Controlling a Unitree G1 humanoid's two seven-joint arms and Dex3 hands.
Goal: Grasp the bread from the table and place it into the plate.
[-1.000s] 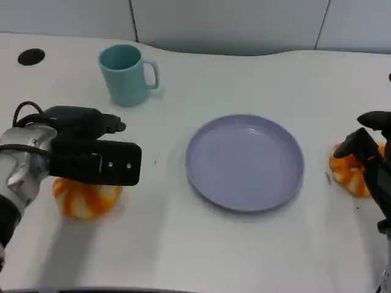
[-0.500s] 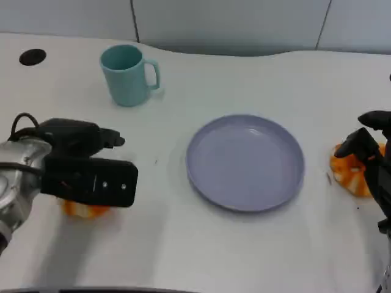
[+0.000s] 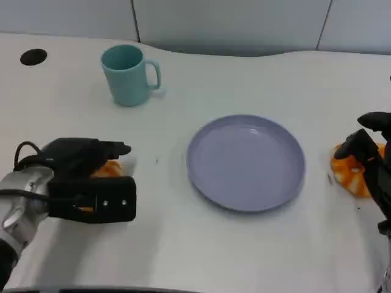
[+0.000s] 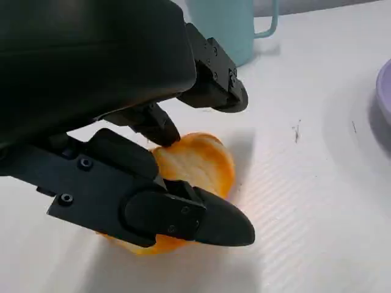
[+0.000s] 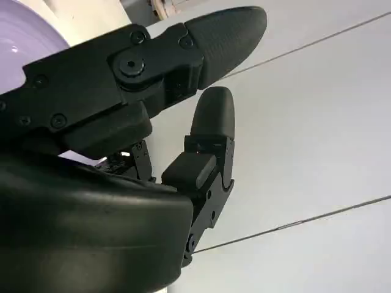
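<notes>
An orange-and-white bread (image 3: 107, 169) lies on the white table at the left, mostly covered by my left hand (image 3: 85, 180). In the left wrist view the bread (image 4: 198, 162) sits on the table between the thumb and the fingers (image 4: 183, 213), which straddle it without a clear grip. The lilac plate (image 3: 204, 183) stands empty at the table's middle, to the right of that hand. My right hand (image 3: 369, 165) hangs at the right edge, fingers apart and holding nothing, partly covering a second orange bread (image 3: 343, 172).
A teal mug (image 3: 127, 74) stands at the back left, beyond the left hand. A black round hole (image 3: 33, 57) marks the table's far left corner. Bare table lies between the left hand and the plate.
My left hand has come down and back toward me over the left bread, which it now hides almost wholly. The right hand, plate and mug stay put.
</notes>
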